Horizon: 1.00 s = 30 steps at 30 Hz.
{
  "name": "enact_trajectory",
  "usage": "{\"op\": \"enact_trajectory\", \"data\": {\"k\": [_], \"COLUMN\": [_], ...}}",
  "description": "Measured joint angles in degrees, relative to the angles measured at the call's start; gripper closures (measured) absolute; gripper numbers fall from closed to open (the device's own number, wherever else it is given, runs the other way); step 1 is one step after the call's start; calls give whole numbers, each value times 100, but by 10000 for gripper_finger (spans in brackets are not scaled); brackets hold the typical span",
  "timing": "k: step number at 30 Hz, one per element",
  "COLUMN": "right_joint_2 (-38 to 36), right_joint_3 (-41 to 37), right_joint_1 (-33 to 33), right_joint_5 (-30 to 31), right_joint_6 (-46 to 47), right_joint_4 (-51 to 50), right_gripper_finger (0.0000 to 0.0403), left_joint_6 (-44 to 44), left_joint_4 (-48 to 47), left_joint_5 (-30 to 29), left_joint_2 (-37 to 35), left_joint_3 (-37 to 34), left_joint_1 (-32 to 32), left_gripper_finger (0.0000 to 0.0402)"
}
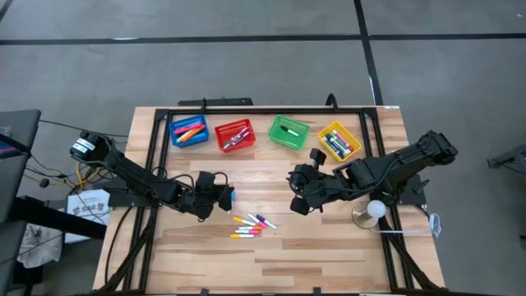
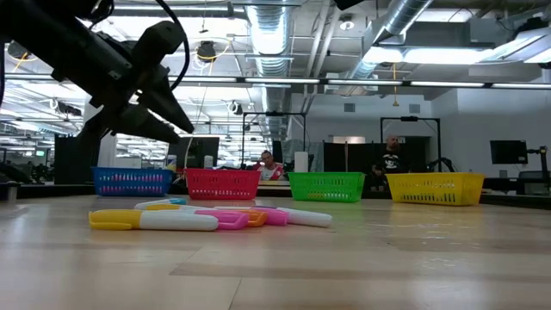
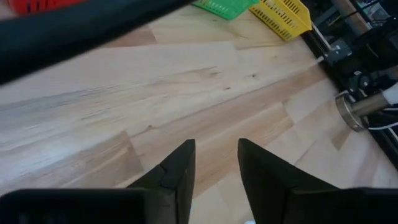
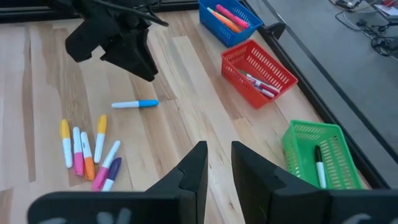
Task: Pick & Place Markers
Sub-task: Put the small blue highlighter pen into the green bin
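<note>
Several markers (image 1: 251, 224) lie side by side in a loose cluster on the wooden table (image 1: 329, 255), also seen in the right wrist view (image 4: 87, 152) and the low view (image 2: 207, 219). One blue-capped marker (image 4: 135, 104) lies alone on the wood just in front of my left gripper (image 1: 227, 198), which hangs above it, open and with nothing between its fingers (image 3: 216, 155). My right gripper (image 4: 217, 155) hovers over the table's middle right (image 1: 297, 205), its fingers a narrow gap apart, with nothing between them.
Along the far edge stand four mesh baskets with markers in them: blue (image 1: 189, 131), red (image 1: 234, 136), green (image 1: 288, 132), yellow (image 1: 339, 141). A white knob on a metal base (image 1: 374, 212) stands at the right. Black rails (image 1: 153, 164) frame the table. People sit in the room behind (image 2: 392, 155).
</note>
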Motion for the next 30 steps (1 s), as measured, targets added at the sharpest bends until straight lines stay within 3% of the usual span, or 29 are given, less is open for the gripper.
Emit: {"op": "enact_trajectory", "data": {"k": [9, 13, 23, 30], "right_joint_2": [0, 0, 0, 0], "right_joint_3": [0, 0, 0, 0], "right_joint_1": [0, 0, 0, 0], "right_joint_5": [-15, -32, -56, -62], "right_joint_6": [-1, 47, 161, 162], "right_joint_4": [-24, -31, -55, -54], "right_gripper_finger": [339, 339, 339, 339], "left_joint_6": [76, -296, -279, -96], "left_joint_4": [8, 22, 110, 71], "left_joint_5": [148, 191, 331, 354], "left_joint_2": [333, 842, 1679, 1886], "left_joint_3": [4, 6, 339, 413], "left_joint_1": [11, 12, 26, 26], "left_gripper_finger": [229, 228, 236, 236]}}
